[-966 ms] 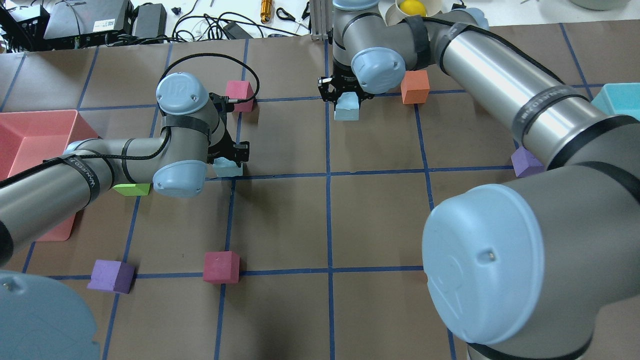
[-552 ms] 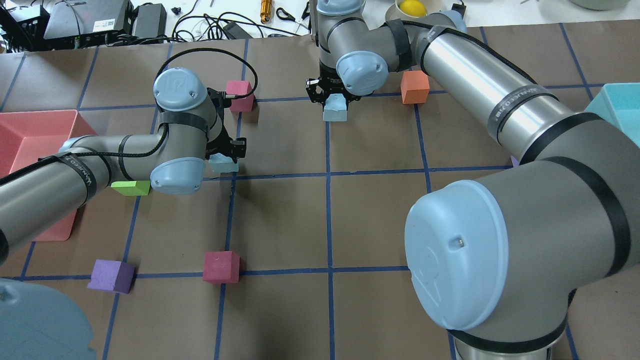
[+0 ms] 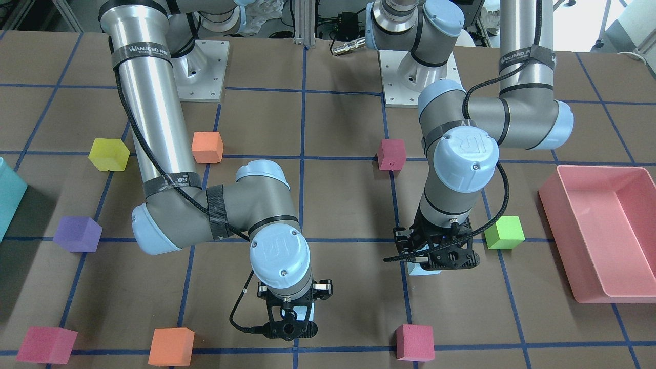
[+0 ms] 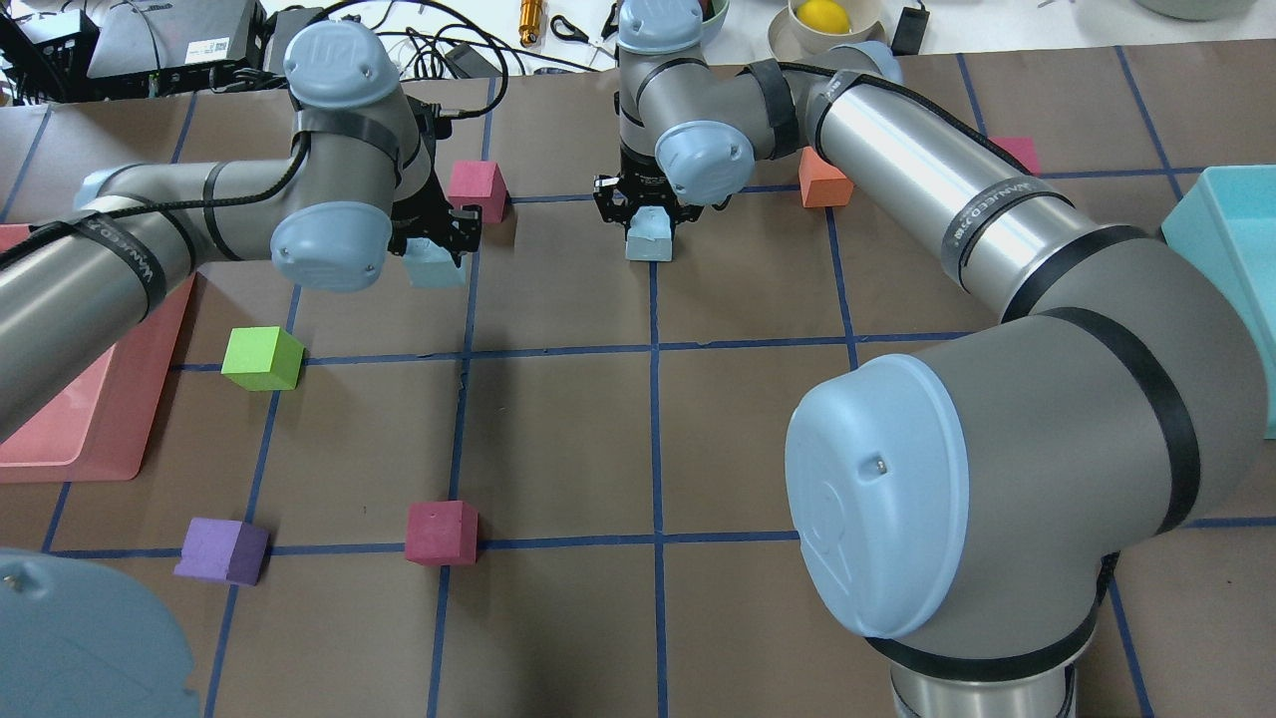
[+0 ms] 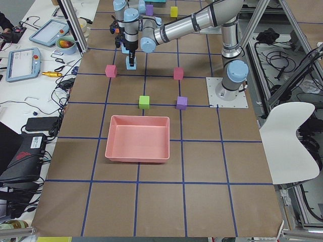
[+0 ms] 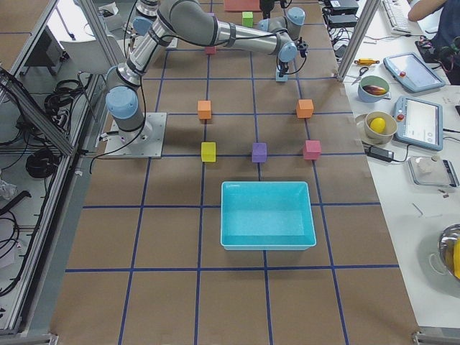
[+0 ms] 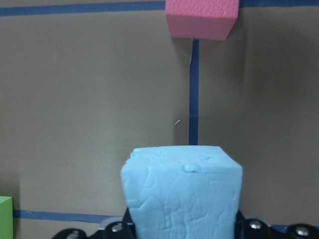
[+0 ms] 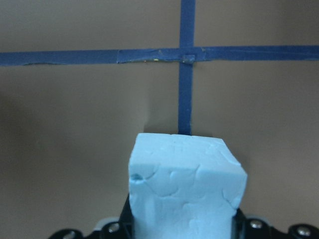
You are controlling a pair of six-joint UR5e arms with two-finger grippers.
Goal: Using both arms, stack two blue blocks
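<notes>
Pinching left blue foam cube (image 4: 431,269) with left gripper (image 4: 439,247), right blue foam cube (image 4: 649,242) with right gripper (image 4: 648,211). Likely light, squashy: hold gently across opposite faces.

Blue block (image 4: 431,271) partly hidden under left end effector (image 4: 437,249), teal bin (image 4: 1228,231) cut off at right edge

One blue cube (image 4: 436,269) gripped by left pincer (image 4: 439,251), other blue cube (image 4: 648,242) by right pincer (image 4: 650,224).
</notes>
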